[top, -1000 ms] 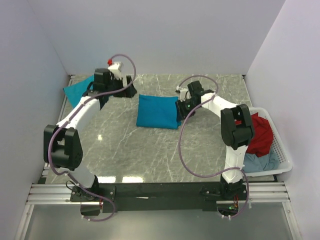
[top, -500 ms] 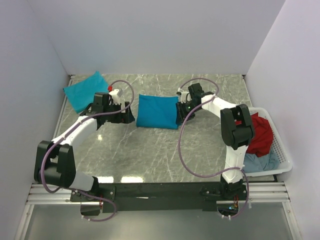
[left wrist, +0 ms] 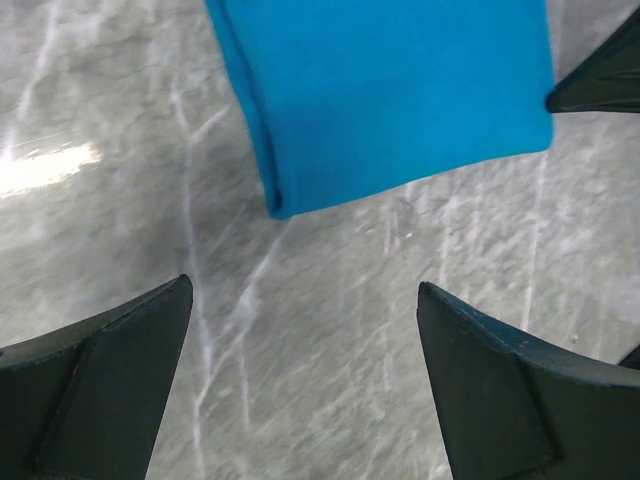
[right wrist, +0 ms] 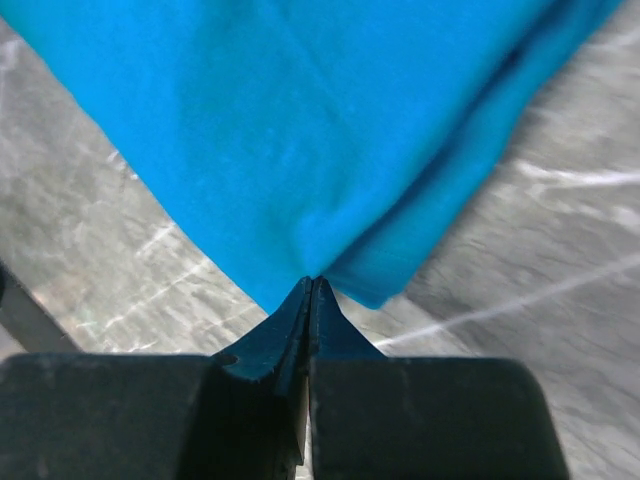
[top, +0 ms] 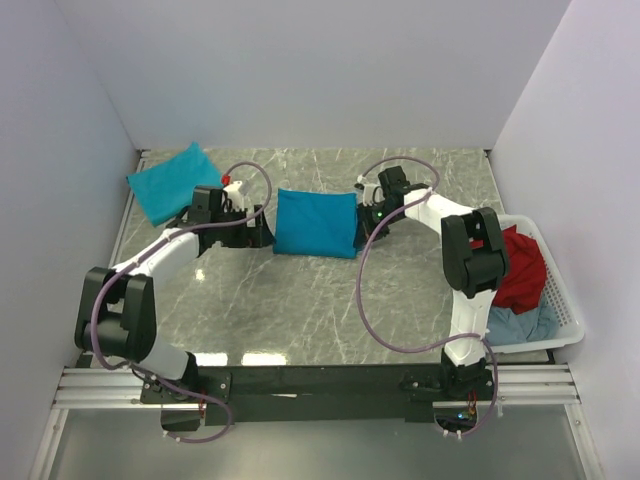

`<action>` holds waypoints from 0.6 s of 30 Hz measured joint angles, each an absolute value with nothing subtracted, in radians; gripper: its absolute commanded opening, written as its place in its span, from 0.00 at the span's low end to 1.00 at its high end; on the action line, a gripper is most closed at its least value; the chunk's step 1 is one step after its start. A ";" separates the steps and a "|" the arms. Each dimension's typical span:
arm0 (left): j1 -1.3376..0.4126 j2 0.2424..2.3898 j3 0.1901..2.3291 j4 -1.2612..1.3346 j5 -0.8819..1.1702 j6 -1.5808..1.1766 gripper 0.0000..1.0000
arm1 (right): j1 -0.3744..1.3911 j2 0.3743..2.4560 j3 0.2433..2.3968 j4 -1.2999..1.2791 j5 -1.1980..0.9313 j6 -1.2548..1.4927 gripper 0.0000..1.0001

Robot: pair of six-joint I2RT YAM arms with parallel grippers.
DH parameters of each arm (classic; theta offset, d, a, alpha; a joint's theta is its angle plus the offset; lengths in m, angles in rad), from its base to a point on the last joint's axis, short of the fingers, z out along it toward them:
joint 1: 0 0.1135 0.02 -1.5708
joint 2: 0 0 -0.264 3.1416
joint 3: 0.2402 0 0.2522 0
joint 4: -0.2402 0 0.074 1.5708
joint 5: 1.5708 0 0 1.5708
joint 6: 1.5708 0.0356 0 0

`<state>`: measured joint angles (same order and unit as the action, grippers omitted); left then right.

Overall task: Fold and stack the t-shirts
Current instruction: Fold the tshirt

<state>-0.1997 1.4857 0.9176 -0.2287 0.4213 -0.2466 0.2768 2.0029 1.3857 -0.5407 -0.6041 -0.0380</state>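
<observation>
Over the last second the left arm has swung away from the far-left corner of the worktop, leaving a flat teal-blue cloth t-shirt [top: 170,180] lying there, and has come down and toward the front, so that the left gripper [top: 256,228] now sits just beside the left edge of the second, folded teal-blue t-shirt [top: 315,222]. That shirt lies as a neat rectangle in the far-middle of the grey marble-patterned worktop [top: 300,300]. The left wrist view shows the left gripper's jaws spread wide over bare marble, holding nothing, with the shirt's folded corner just ahead of them. The right gripper [right wrist: 311,285] is clenched tight on the cloth at the shirt's right edge, the fabric puckering into the pinch. A white plastic basket [top: 565,320] of red and pale blue clothes stands at the right edge. The likely step is a two-handed lift to carry this shirt onto the other. The risk lies in the uneven hold: if the right side rises before the left has gripped, the layers may slide and the fold fall open; if the left jaws close short, they may catch only the top layer or nothing.
</observation>
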 measured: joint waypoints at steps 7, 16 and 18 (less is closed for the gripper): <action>-0.200 1.621 0.994 -0.207 0.462 -0.360 0.99 | 0.259 1.962 1.368 -0.534 -0.508 -0.038 0.00; -0.200 1.814 1.166 -0.205 0.426 -0.459 0.99 | 0.256 1.966 1.402 -0.556 -0.435 -0.054 0.47; -0.200 1.832 1.166 -0.208 0.426 -0.469 0.99 | 0.253 1.966 1.409 -0.554 -0.433 -0.056 0.52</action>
